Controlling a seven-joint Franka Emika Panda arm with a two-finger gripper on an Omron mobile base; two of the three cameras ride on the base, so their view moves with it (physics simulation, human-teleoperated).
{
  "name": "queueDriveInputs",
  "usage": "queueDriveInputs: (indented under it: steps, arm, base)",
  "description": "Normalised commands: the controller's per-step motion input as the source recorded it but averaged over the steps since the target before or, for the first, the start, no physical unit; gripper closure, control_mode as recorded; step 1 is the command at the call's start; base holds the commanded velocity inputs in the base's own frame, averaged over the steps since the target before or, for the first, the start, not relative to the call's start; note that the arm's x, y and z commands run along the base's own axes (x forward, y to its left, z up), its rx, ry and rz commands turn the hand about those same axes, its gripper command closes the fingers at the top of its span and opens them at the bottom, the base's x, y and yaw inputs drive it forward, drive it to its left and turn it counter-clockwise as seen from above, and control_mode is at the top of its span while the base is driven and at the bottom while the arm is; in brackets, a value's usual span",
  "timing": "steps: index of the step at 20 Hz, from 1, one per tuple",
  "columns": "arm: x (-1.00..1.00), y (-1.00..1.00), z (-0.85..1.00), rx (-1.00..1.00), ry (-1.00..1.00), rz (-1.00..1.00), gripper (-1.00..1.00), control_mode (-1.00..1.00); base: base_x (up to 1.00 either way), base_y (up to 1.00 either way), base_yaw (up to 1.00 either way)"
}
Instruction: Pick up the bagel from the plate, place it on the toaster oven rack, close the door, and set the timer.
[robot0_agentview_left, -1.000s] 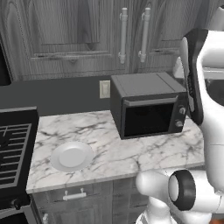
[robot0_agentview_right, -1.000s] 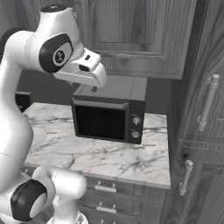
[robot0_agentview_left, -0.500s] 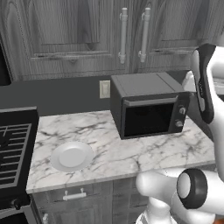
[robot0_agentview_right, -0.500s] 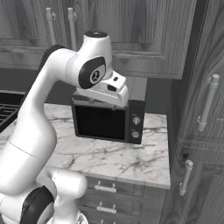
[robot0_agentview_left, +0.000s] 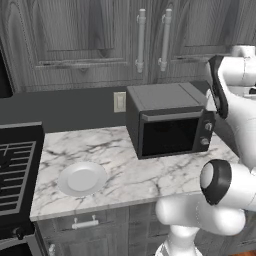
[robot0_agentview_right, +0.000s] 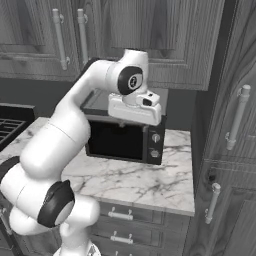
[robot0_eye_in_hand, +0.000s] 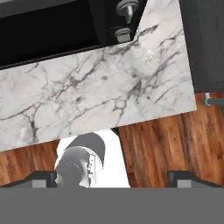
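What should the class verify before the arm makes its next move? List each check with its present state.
1. gripper open, nothing between the fingertips: ok.
2. door down for loading: not ok, it stands shut.
3. bagel on the plate: cannot tell, none can be made out there.
4. plate flat on the counter, apart from the oven: ok.
5. rack ready inside: cannot tell, hidden behind the dark window.

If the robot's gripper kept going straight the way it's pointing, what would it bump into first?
Probably the marble counter in front of the oven. The open gripper looks down at its bare front part, though depth is hard to judge.
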Motion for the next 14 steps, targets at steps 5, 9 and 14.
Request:
queueDriveInputs:
  steps: [5,9,14]
  arm:
    - [0.44,-0.35,-0.56,0.07,0.15,0.18,-1.00,-1.00]
    - [0.15,-0.37,-0.51,0.15,0.00,0.24,-1.00,-1.00]
    - [0.05,-0.20,-0.42,0.20,-0.09,0.27,-1.00,-1.00]
  base:
    - [0.00,0.00,0.00]
    - [0.00,0.00,0.00]
    - [0.00,0.00,0.00]
